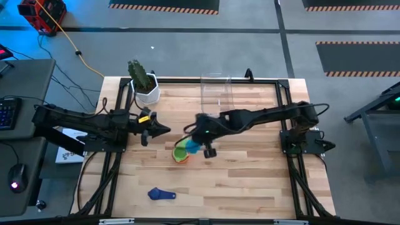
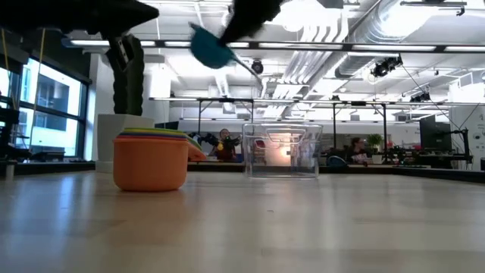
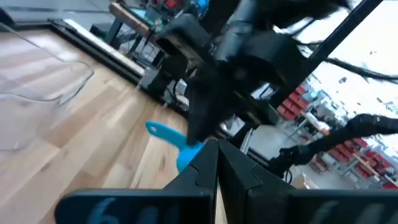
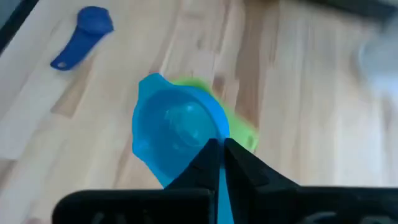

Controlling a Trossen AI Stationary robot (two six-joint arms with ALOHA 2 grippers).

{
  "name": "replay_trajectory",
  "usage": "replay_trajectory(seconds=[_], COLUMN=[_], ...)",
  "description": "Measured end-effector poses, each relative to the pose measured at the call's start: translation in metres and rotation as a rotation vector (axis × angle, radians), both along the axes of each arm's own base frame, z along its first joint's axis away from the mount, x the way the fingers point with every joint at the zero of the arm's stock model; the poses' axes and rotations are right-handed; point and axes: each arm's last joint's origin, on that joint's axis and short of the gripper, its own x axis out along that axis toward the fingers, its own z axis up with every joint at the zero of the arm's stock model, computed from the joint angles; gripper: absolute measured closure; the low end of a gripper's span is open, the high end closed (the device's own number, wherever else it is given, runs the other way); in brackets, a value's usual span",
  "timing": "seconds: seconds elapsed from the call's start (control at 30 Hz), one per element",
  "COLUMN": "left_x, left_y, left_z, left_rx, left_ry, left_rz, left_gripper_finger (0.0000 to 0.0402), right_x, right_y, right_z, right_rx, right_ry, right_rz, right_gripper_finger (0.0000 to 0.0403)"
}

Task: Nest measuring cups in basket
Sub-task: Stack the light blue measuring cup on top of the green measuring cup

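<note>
The light blue cup (image 4: 177, 134) is held pinched by the right pincer (image 4: 217, 152) above the nested stack (image 2: 151, 158) (mid-tabletop); lowering squarely into it is called for next.

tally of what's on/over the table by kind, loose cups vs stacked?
Nested stack of cups, orange outermost: 1, cup count unclear
Light blue cup, held in the right gripper above the stack: 1
Dark blue cup, loose: 1
Clear basket: 1
Cactus pot: 1
Total: 5 items
</note>
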Motion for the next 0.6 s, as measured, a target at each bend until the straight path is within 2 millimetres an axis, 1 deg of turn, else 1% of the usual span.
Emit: replay_trajectory(seconds=[0.07, 0.17, 0.27, 0.33, 0.4, 0.47, 0.53, 0.6], left_x=[-0.002, -0.005, -0.013, -0.02, -0.028, -0.033, -0.037, -0.039], left_y=[0.0, 0.001, 0.001, 0.002, 0.002, 0.003, 0.003, 0.003], left_z=[0.003, 0.015, 0.033, 0.045, 0.053, 0.058, 0.06, 0.061], left_rx=[-0.012, -0.045, -0.061, -0.049, -0.029, -0.018, -0.018, -0.019], left_ry=[-0.028, -0.142, -0.319, -0.435, -0.529, -0.576, -0.591, -0.601], left_rz=[0.005, 0.004, 0.001, 0.004, 0.01, 0.018, 0.027, 0.031], left_gripper_finger=[0.0401, 0.0401, 0.0401, 0.0401, 0.0401, 0.0401, 0.0401, 0.0401], right_x=[0.015, 0.038, 0.057, 0.069, 0.078, 0.085, 0.09, 0.088], right_y=[0.004, 0.006, 0.007, 0.008, 0.007, 0.009, 0.009, 0.009], right_z=[0.004, 0.001, -0.007, -0.014, -0.018, -0.02, -0.032, -0.043], right_rx=[-0.077, -0.153, -0.221, -0.235, -0.228, -0.21, -0.208, -0.191], right_ry=[0.01, 0.052, 0.119, 0.152, 0.175, 0.184, 0.194, 0.24], right_rz=[0.073, 0.148, 0.185, 0.203, 0.208, 0.222, 0.224, 0.24], right_gripper_finger=[0.04, 0.0401, 0.0401, 0.0402, 0.0402, 0.0402, 0.0402, 0.0402])
